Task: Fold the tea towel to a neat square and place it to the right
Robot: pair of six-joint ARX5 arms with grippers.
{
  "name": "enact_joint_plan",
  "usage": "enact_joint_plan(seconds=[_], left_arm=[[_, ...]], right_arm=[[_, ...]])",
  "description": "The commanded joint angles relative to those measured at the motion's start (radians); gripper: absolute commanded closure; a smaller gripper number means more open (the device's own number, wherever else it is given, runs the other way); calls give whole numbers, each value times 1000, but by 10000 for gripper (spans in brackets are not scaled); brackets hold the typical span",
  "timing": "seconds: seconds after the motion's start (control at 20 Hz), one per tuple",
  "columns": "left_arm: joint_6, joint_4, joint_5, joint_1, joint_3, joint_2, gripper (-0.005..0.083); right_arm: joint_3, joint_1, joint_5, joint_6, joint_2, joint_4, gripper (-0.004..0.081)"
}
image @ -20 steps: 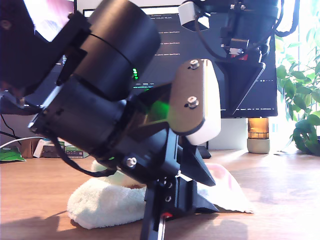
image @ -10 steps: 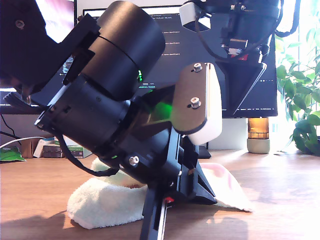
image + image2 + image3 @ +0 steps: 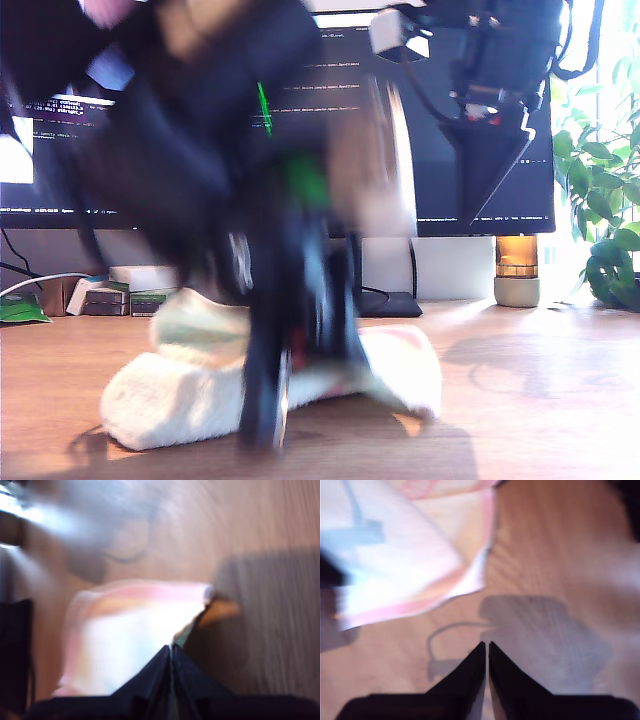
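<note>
Terry towel [image 3: 190, 400] lies bunched on the bench [image 3: 540, 400], only partly folded, not yet square or moved aside. My first gripper [image 3: 171, 652] pinches its edge; my second gripper [image 3: 486, 650] hangs clenched, empty.

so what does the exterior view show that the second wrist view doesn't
Only the exterior view shows the monitor, the plant, the boxes at the back of the table, and a blurred arm over the tea towel. Only the second wrist view shows my second tool, its tips together over bare wood, and the towel's pink edge band. Both show the towel and the wooden table.
</note>
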Motion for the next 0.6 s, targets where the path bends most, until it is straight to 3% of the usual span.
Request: enact_joint_plan(seconds=[0.0, 0.35, 0.45, 0.55], left_arm=[[-36, -61, 22, -19, -6, -111, 797], [-194, -499, 159, -24, -6, -425, 797], [-236, -612, 164, -24, -6, -468, 797], [-241, -662, 171, -24, -6, -486, 797]], right_arm=[[8, -6, -13, -28, -23, 45, 780], [8, 22, -154, -217, -23, 161, 762], [8, 39, -167, -275, -23, 165, 733], [8, 57, -219, -263, -23, 147, 679]])
